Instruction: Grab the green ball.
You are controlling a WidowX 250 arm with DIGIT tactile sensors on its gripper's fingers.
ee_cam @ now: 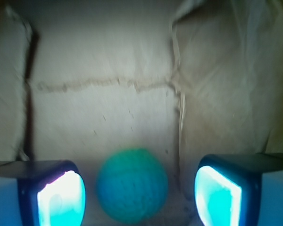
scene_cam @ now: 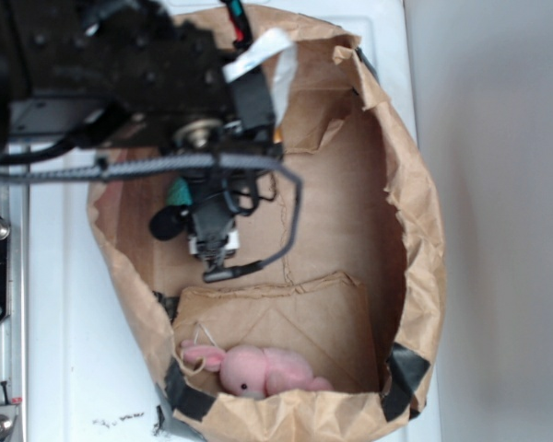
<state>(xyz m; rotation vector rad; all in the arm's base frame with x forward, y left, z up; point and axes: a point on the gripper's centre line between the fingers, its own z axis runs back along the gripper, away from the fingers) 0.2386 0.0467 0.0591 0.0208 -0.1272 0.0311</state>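
Green ball (ee_cam: pixel 132 184) on floor of paper bag (scene_cam: pixel 424 239), near its back-left wall, centred between spread fingers (ee_cam: pixel 61 197) of gripper (ee_cam: pixel 139 195); no contact. Looks light, soft, knitted, grippy. Squeeze across widest middle.

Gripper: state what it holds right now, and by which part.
Nothing is held. The gripper is open, with the green ball lying between its fingers, gaps showing on both sides.
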